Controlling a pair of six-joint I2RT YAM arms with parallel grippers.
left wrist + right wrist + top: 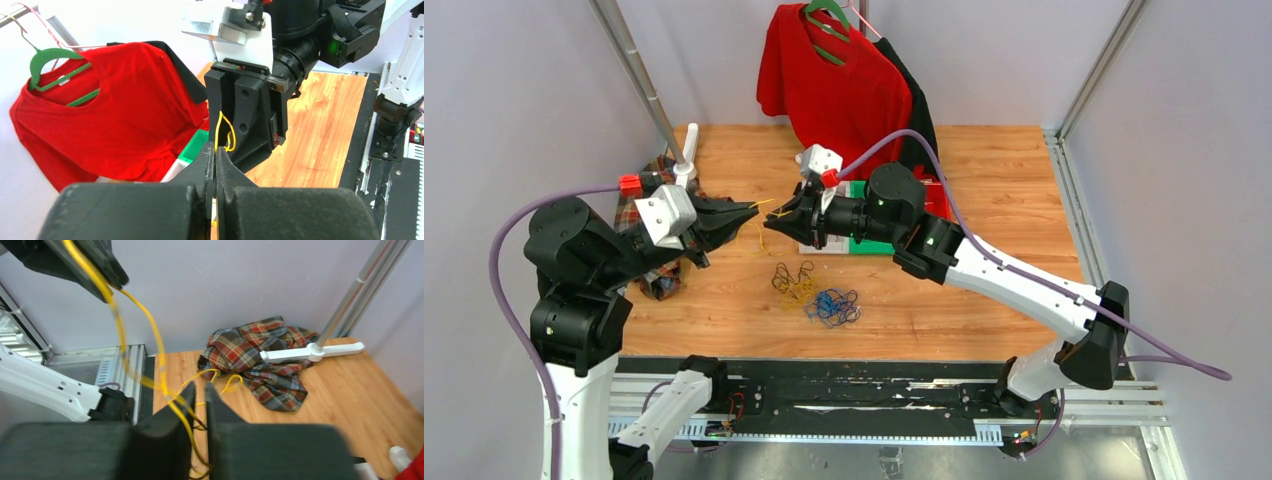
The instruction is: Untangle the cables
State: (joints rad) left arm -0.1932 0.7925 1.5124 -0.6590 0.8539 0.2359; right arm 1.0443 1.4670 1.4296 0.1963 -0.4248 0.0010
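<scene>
Nearest the arm bases, a loose heap of cables — black, yellow and blue loops knotted together — lies on the wooden table. Above and just beyond it, two grippers meet tip to tip in mid-air. The left gripper is clamped tight on a yellow cable. Its wrist view shows a small yellow loop rising from the closed tips, with the other gripper's black fingers directly opposite. The right gripper has its jaws close together with a slim gap between them. The yellow strand runs past one finger, but it is unclear whether the strand is pinched. The step in hand appears to be a handover from the left gripper to the right, one arm holding the cable while the other seeks a second grip on it. The next move likely calls for a sure pinch, then opening the left gripper so the right one holds the strand alone. The right wrist view best shows the strand trailing down in several loops. Only the overhead view shows the heap. Farther back lie a plaid cloth and, at the rear wall, a red shirt on a hanger.
</scene>
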